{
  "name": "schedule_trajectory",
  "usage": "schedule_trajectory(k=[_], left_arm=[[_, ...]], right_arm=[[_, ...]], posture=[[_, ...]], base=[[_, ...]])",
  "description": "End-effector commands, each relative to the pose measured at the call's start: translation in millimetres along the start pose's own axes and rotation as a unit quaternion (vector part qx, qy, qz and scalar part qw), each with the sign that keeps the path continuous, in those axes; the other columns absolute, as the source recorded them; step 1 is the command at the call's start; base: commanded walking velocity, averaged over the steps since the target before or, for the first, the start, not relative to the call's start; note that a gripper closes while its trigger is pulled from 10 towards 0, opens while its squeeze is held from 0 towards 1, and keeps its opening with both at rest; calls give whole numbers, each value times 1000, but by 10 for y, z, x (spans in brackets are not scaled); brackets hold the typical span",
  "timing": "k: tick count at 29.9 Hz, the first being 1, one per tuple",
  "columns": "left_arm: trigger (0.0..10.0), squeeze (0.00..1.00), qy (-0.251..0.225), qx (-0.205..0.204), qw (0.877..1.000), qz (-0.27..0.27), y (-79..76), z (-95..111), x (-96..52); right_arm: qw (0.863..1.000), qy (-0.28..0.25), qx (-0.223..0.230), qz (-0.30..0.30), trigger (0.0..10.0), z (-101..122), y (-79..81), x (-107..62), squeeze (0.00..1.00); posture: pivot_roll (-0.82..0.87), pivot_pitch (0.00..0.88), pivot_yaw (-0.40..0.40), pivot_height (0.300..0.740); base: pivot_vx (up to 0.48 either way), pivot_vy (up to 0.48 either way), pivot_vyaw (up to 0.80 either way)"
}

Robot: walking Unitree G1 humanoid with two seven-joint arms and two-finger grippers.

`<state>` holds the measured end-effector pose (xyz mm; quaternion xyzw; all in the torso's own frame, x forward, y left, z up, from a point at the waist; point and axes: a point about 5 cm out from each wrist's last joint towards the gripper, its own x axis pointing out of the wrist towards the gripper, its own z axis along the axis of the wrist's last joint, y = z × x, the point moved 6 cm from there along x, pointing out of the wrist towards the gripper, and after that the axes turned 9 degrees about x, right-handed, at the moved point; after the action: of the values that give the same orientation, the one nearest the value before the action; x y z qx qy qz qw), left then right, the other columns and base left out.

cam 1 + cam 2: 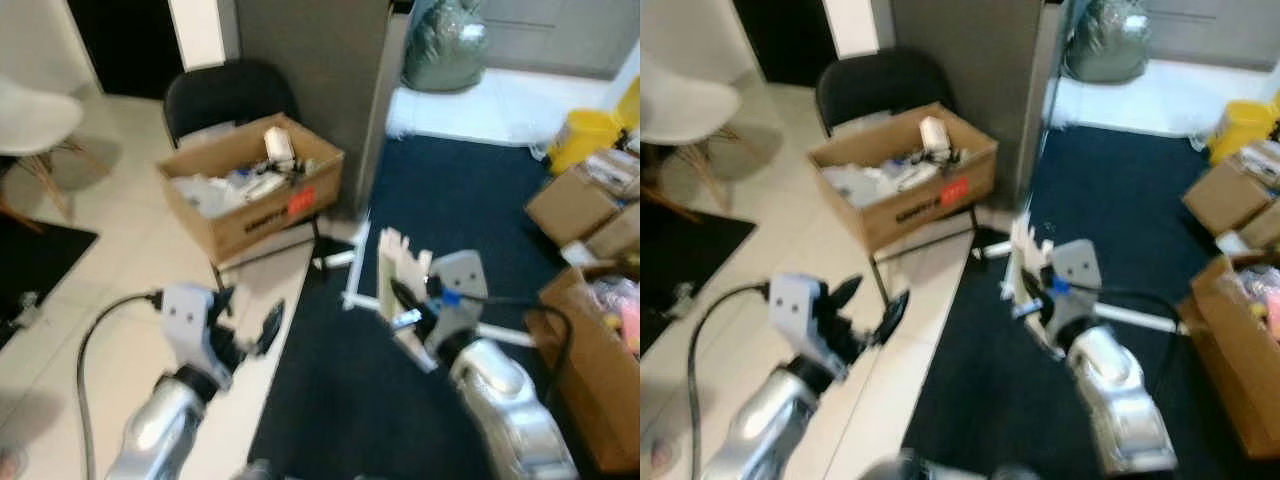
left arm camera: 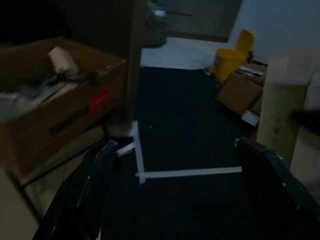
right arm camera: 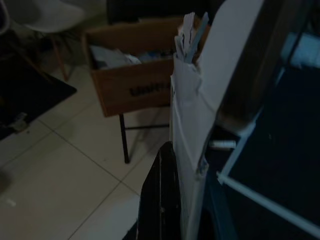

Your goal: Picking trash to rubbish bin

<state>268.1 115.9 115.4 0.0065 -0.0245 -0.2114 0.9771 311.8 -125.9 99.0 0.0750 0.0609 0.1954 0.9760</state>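
a room with pale floor tiles (image 1: 120,300) on the robot's left and a dark blue carpet (image 1: 450,230) on its right, marked with white tape lines (image 2: 187,173). ahead of the left gripper (image 1: 245,325), whose black fingers are spread wide with nothing between them, an open brown cardboard box (image 1: 250,185) of mixed trash rests on a black chair (image 1: 225,95). the right gripper (image 1: 405,305) is clamped on a flat piece of torn white cardboard (image 1: 400,270), held upright over the carpet, with the box well ahead and to its left.

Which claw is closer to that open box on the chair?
Left. The left claw hangs just before the box; the right claw, holding white cardboard, is farther right.
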Motion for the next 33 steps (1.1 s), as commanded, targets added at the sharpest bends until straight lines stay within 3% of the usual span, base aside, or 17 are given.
schedule_trajectory(k=[1, 33], left_arm=[[10000, 0, 7, 3, 1000, -4, -22, -32, -10], [10000, 0, 6, 3, 1000, -3, -32, -22, -19]], right_arm=[[1000, -1, -4, -3, 10000, 13, -31, -14, 0], [1000, -7, -9, 4, 10000, 49, -5, -33, 0]], posture=[[-90, 40, 55, 740], [-81, 55, 53, 740]], base=[[480, 0, 0], [480, 0, 0]])
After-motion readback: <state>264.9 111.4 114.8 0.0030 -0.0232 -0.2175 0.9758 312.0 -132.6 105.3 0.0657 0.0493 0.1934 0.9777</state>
